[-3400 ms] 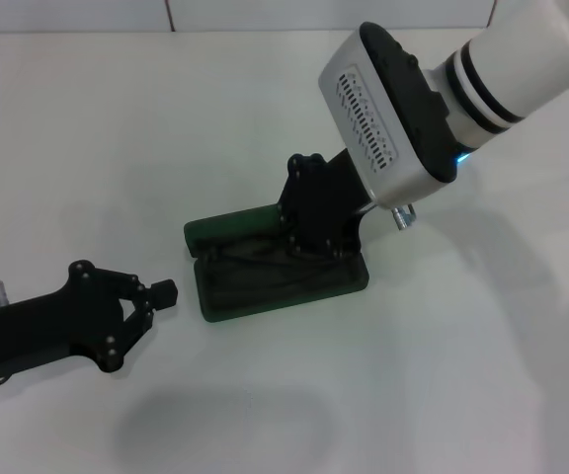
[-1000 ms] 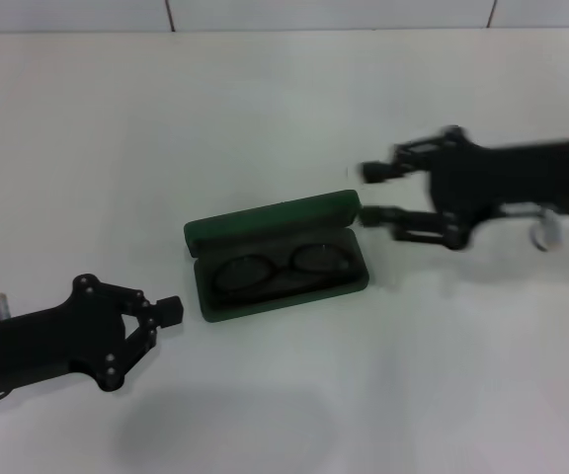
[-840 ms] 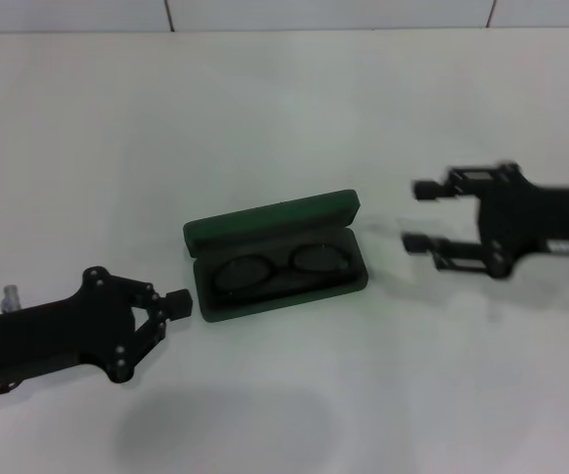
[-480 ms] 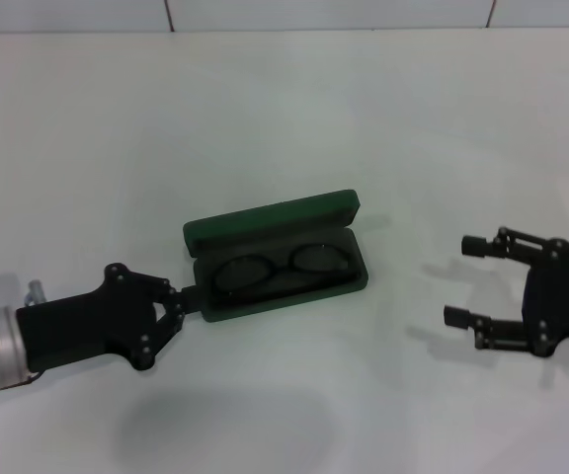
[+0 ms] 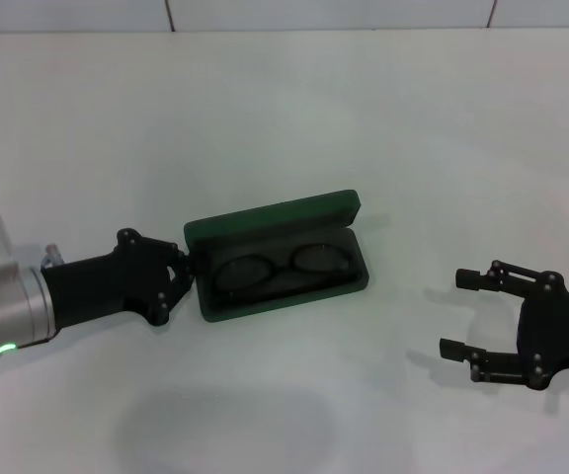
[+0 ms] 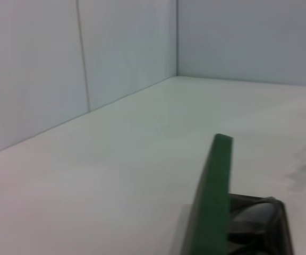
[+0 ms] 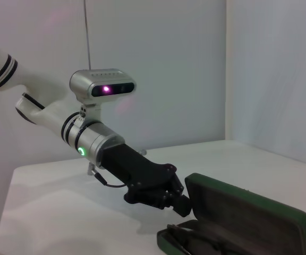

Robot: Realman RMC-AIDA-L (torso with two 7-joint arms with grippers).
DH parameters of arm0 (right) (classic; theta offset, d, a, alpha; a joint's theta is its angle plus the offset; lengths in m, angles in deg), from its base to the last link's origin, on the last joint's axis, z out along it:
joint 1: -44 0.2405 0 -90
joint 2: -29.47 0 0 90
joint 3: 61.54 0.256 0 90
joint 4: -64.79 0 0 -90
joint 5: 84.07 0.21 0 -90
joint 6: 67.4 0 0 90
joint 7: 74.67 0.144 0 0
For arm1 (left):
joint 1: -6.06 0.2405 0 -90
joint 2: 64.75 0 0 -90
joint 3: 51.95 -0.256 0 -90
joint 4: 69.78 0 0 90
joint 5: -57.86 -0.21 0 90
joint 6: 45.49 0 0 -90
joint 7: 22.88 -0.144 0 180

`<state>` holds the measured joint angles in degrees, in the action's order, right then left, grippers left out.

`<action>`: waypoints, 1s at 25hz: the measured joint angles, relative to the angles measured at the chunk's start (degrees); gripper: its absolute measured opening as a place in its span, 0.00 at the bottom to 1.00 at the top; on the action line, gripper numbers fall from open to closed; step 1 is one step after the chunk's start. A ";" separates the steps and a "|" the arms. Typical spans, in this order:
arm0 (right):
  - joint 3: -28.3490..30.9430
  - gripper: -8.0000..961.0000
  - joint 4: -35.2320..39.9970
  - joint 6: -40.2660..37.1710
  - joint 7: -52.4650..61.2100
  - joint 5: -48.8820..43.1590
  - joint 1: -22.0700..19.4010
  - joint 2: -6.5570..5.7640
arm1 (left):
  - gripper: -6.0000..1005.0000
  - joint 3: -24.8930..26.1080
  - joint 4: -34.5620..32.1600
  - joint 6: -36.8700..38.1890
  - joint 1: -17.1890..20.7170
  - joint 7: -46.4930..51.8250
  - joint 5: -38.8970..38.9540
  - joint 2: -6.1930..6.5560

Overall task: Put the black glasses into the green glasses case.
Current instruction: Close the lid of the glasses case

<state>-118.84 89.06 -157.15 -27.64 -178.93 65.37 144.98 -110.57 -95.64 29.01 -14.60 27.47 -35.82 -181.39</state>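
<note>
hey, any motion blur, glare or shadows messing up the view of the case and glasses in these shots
Head view: sharp, no blur; the black glasses read clearly inside the green glasses case, with only soft shadows on the table. Left wrist view: the lid edge fills the foreground and looks soft. Right wrist view: even light; the left gripper is crisp at the case's end.

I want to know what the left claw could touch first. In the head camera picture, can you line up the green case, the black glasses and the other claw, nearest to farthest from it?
1. The green glasses case: its end sits right at the left gripper.
2. The black glasses: lying inside the open case.
3. The right gripper: open, far off on the robot's right.
</note>
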 joint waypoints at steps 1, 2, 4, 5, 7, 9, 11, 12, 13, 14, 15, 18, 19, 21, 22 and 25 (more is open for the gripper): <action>0.10 0.83 -0.10 0.01 -0.01 0.07 0.02 0.00 | 0.05 0.01 0.01 -0.47 -0.24 0.11 0.02 0.00; 0.17 0.83 -0.17 0.02 -0.02 0.13 0.04 0.01 | 0.05 0.01 0.01 -0.83 -0.40 0.25 0.02 -0.01; 0.30 0.83 -0.24 0.04 -0.05 0.21 0.10 0.02 | 0.05 0.01 -0.18 -1.43 -0.52 0.54 0.07 -0.03; 0.37 0.83 -0.25 0.08 -0.07 0.23 0.12 0.03 | 0.05 0.08 -0.30 -1.70 -0.61 0.61 0.08 -0.03; 0.51 0.83 -0.26 0.13 -0.08 0.30 0.15 0.03 | 0.05 0.83 -0.50 -2.53 -0.95 0.76 0.08 -0.04; 0.56 0.83 -0.28 0.14 -0.10 0.37 0.18 0.05 | 0.05 2.38 -0.62 -3.00 -1.27 0.70 0.08 -0.06; 0.58 0.83 -0.28 0.16 -0.11 0.38 0.22 0.06 | 0.05 4.16 -0.74 -3.28 -1.81 0.45 -0.01 0.01; 0.59 0.83 -0.28 0.17 -0.12 0.39 0.26 0.06 | 0.05 4.64 -0.81 -3.33 -2.09 0.38 -0.03 0.08; 0.59 0.83 -0.28 0.17 -0.12 0.39 0.26 0.06 | 0.05 4.92 -0.89 -3.43 -2.47 0.32 -0.05 0.20; 0.60 0.83 -0.28 0.18 -0.13 0.42 0.29 0.06 | 0.05 5.03 -1.00 -3.60 -2.78 0.30 -0.04 0.31; 0.61 0.83 -0.27 0.18 -0.13 0.43 0.29 0.06 | 0.05 5.04 -1.10 -3.80 -3.11 0.29 -0.01 0.39; 0.61 0.83 -0.23 0.20 -0.16 0.47 0.29 0.06 | 0.05 5.05 -1.20 -4.59 -4.06 0.23 0.05 0.42; 0.61 0.83 -0.23 0.20 -0.16 0.47 0.29 0.06 | 0.05 5.06 -1.22 -4.76 -4.27 0.21 0.07 0.43; 0.61 0.83 -0.24 0.20 -0.17 0.47 0.28 0.06 | 0.05 5.10 -1.22 -5.06 -4.49 0.19 0.08 0.44; 0.61 0.83 -0.26 0.20 -0.17 0.47 0.28 0.06 | 0.05 5.41 -1.21 -5.35 -4.53 0.18 0.08 0.43; 0.61 0.83 -0.28 0.20 -0.18 0.48 0.22 0.06 | 0.05 6.64 -1.22 -5.53 -4.32 0.25 0.11 0.22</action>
<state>-118.22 88.79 -156.95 -27.82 -178.46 65.58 145.04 -103.94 -96.86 23.48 -18.91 27.72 -35.71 -181.17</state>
